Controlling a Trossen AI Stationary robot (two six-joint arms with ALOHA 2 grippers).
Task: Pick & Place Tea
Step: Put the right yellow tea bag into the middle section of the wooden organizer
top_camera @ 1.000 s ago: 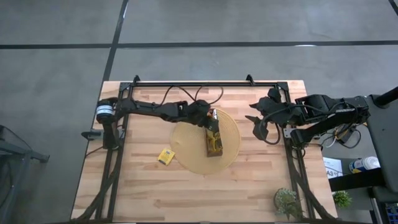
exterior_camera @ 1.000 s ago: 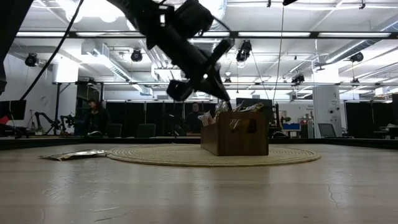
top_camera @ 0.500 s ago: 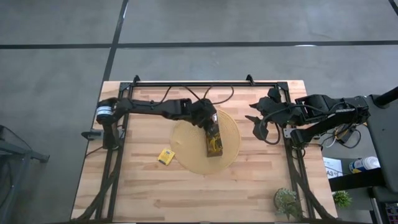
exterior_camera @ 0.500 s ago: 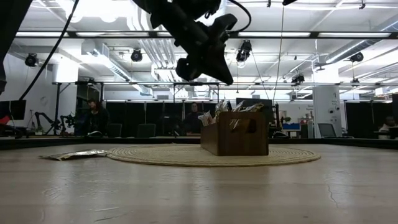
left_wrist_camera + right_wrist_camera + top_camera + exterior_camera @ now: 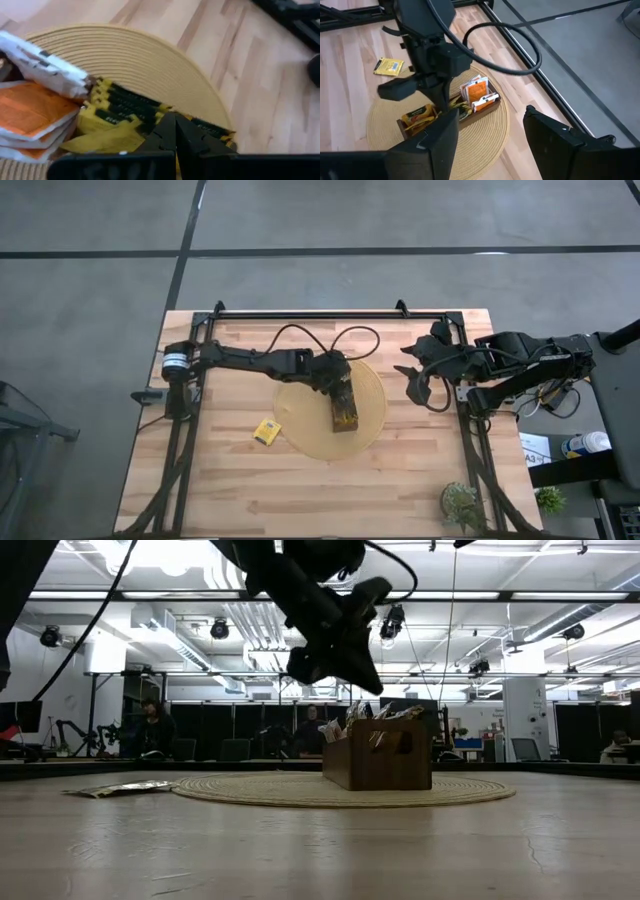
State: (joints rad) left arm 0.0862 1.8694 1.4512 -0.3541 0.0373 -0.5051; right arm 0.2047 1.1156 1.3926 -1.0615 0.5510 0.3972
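Note:
A long dark-brown tray point(image 5: 343, 410) stands on a round tan mat point(image 5: 300, 418) and holds tea sachets: yellow and dark-green ones point(image 5: 125, 107) and orange ones point(image 5: 30, 107). One more yellow sachet point(image 5: 266, 431) lies flat on the table, left of the mat. My left gripper point(image 5: 175, 125) is shut and slants down over the tray's far end point(image 5: 442, 102), its tips close above the yellow and green sachets. My right gripper point(image 5: 415, 380) hangs open above the table's right side, holding nothing. My left gripper has its shut fingertips point(image 5: 172, 122) right at the tops of the yellow and green sachets in the tray. I cannot tell whether they touch them. Nothing shows between the fingers.
A small potted plant point(image 5: 462, 505) stands at the table's near right corner. The metal frame rail point(image 5: 310, 311) runs along the far edge. Bare wood lies in front of and to the left of the mat.
My left gripper has rolled about its own axis and risen a little over the tray's far end, staying shut. The tray and the loose sachet have not moved.

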